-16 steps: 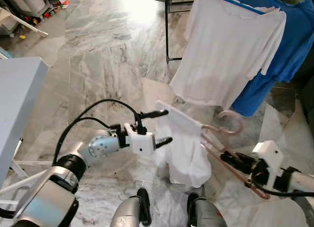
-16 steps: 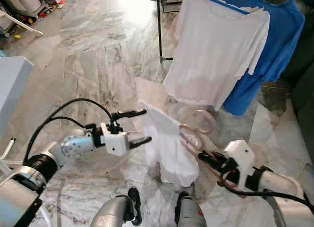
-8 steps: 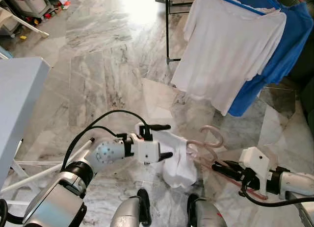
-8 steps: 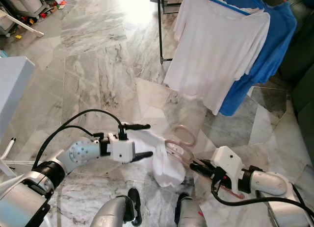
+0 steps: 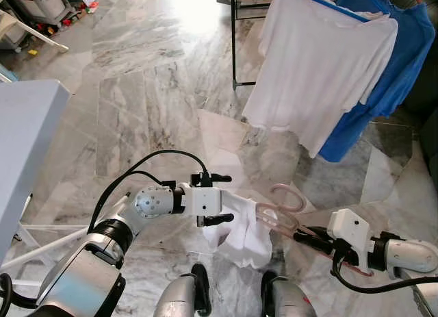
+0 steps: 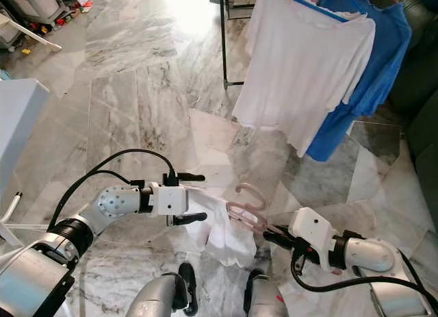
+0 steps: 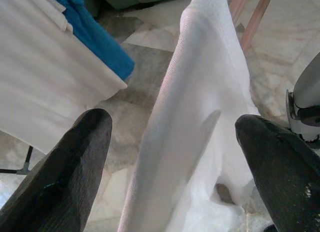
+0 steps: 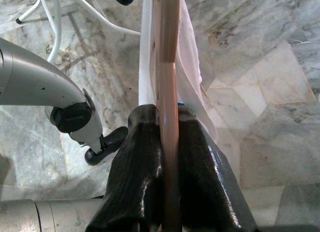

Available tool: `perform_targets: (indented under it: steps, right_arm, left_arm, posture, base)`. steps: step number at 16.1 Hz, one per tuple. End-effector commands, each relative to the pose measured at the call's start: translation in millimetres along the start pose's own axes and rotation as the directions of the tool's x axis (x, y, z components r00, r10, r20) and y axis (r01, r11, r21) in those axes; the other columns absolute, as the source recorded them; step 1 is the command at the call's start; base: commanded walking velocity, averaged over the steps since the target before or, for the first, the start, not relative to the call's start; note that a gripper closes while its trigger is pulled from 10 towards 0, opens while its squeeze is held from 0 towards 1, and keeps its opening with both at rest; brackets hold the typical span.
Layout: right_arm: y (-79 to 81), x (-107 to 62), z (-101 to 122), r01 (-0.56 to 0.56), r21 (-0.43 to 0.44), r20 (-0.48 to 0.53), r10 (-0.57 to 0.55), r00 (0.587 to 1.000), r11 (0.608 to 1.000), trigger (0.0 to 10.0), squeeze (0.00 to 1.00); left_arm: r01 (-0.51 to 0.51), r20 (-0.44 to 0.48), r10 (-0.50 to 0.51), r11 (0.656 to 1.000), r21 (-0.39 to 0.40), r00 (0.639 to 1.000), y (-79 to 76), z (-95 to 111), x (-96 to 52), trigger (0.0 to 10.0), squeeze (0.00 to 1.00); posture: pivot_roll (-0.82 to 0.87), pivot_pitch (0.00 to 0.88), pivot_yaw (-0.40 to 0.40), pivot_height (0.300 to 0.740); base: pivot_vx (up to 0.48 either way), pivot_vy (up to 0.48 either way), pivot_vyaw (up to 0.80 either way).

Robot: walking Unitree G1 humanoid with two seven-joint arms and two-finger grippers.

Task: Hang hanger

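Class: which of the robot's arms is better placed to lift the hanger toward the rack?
Right. The right gripper is shut on the pink hanger, while the left gripper is open around the white garment.

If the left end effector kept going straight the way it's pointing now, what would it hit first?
Most likely the white cloth garment draped on the pink plastic hanger. The left end effector is open, and the cloth hangs right between and ahead of its fingers, though the exact gap is unclear.
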State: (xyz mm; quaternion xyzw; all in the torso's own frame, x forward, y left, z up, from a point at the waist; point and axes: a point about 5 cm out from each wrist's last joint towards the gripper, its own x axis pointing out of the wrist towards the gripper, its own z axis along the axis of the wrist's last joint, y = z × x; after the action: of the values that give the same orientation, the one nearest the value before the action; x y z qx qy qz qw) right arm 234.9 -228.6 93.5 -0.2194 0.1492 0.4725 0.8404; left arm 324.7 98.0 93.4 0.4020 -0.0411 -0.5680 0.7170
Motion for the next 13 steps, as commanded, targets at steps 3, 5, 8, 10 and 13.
perform_targets:
  steps: [3, 5, 8, 10, 13]
  right_arm:
    - [4.5, 2.0, 2.0, -0.041, -0.017, 0.015, 0.041, 0.999, 0.999, 10.0, 0.00]
    - [4.5, 2.0, 2.0, -0.041, -0.017, 0.015, 0.041, 0.999, 0.999, 10.0, 0.00]
    - [4.5, 2.0, 2.0, -0.041, -0.017, 0.015, 0.041, 0.999, 0.999, 10.0, 0.00]
    - [4.5, 2.0, 2.0, -0.041, -0.017, 0.015, 0.041, 0.999, 0.999, 10.0, 0.00]
    - [4.5, 2.0, 2.0, -0.041, -0.017, 0.015, 0.041, 0.999, 0.999, 10.0, 0.00]
  left_arm:
    - [0.028, -0.031, -0.029, 0.999, -0.019, 0.999, -6.4, -7.0, -4.0, 10.0, 0.00]
    - [0.028, -0.031, -0.029, 0.999, -0.019, 0.999, -6.4, -7.0, -4.0, 10.0, 0.00]
    - [0.028, -0.031, -0.029, 0.999, -0.019, 0.999, -6.4, -7.0, -4.0, 10.0, 0.00]
    - [0.028, -0.031, -0.029, 0.999, -0.019, 0.999, -6.4, -7.0, -4.0, 10.0, 0.00]
    - [0.028, -0.031, -0.029, 0.999, -0.019, 0.999, -6.4, -7.0, -4.0, 10.0, 0.00]
  posture:
    - [-0.15, 0.242, 0.122, 0.740]
    - [-0.15, 0.242, 0.122, 0.740]
    - [-0.15, 0.242, 0.122, 0.740]
    - [-0.15, 0.242, 0.122, 0.740]
    - [-0.15, 0.242, 0.122, 0.740]
  base:
    - [0.000, 0.000, 0.00]
    - [0.000, 0.000, 0.00]
    - [0.000, 0.000, 0.00]
    - [0.000, 0.000, 0.00]
    - [0.000, 0.000, 0.00]
